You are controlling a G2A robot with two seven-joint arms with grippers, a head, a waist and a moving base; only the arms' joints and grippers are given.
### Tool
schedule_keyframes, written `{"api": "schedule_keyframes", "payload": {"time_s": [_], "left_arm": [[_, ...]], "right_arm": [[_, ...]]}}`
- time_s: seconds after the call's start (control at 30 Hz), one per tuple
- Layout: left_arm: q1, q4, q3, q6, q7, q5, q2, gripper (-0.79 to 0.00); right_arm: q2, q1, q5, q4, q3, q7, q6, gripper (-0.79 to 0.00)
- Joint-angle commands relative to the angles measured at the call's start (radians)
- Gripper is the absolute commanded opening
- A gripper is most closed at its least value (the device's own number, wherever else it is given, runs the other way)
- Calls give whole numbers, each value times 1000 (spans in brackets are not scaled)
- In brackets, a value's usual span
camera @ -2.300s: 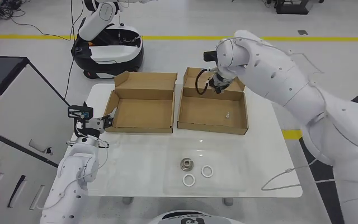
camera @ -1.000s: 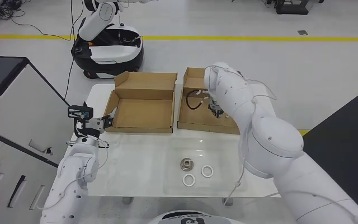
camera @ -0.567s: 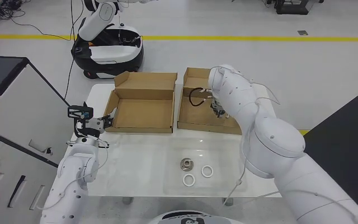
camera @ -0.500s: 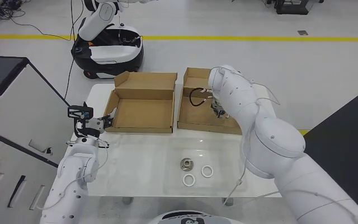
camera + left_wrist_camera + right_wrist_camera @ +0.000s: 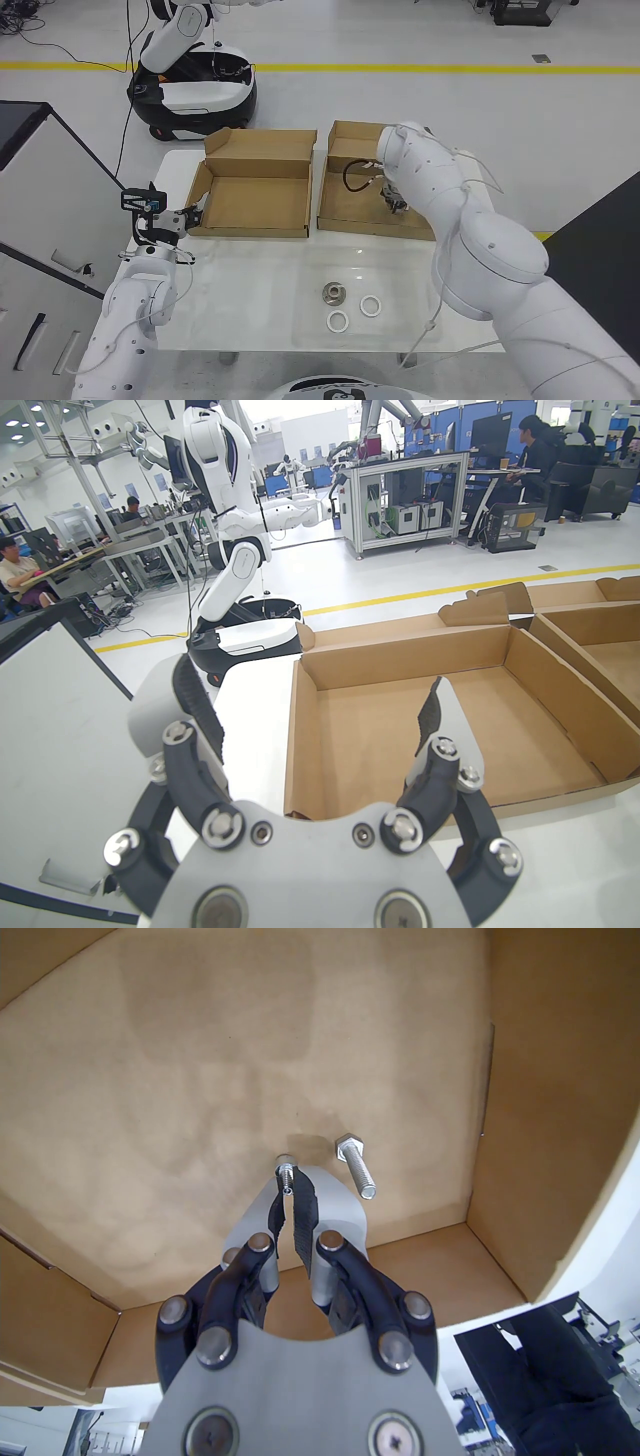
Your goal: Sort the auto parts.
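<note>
Inside the right cardboard box (image 5: 150, 1078), near its front wall, the right gripper (image 5: 292, 1185) is now being held low over the floor. It has been brought down from above the box's far end, where it was being carried two seconds earlier. A small threaded bolt (image 5: 285, 1163) is being pinched between the black ribbed pads (image 5: 305, 1208), which are clenched on its shank, its head toward the brown cardboard. Just beside it, a longer steel hex bolt (image 5: 354, 1165) is being left lying on the box floor, apart from the fingers. The left cardboard box (image 5: 255, 200), shallow with its lid flap raised, is being left as before. At the left edge of the white table (image 5: 250, 290), the left gripper (image 5: 312, 682) is being kept spread wide and unmoved, with nothing between its fingers. Near the front edge, a round flanged metal part (image 5: 333, 294) and two white rings (image 5: 371, 306) are being left where they were.
</note>
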Motion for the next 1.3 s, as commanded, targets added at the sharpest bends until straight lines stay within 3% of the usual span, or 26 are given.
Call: {"api": "schedule_keyframes", "payload": {"time_s": [0.0,0.13,0.2,0.23,0.27,0.87,1.0,1.27], "left_arm": [[0,0,0,0,0,0,0,0],[0,0,0,0,0,0,0,0],[0,0,0,0,0,0,0,0],[0,0,0,0,0,0,0,0],[0,0,0,0,0,0,0,0],[0,0,0,0,0,0,0,0],[0,0,0,0,0,0,0,0],[0,0,0,0,0,0,0,0]], "right_arm": [[2,-1,1,-2,4,-1,1,-723],[6,2,4,-6,12,-6,6,-419],[7,4,1,-9,14,-6,6,-111],[8,6,1,-11,16,-5,5,-28],[9,9,1,-13,18,-5,5,0],[32,60,24,-52,64,-3,-37,0],[44,90,37,-42,79,-3,-118,0],[75,149,88,6,119,22,-408,0]]}}
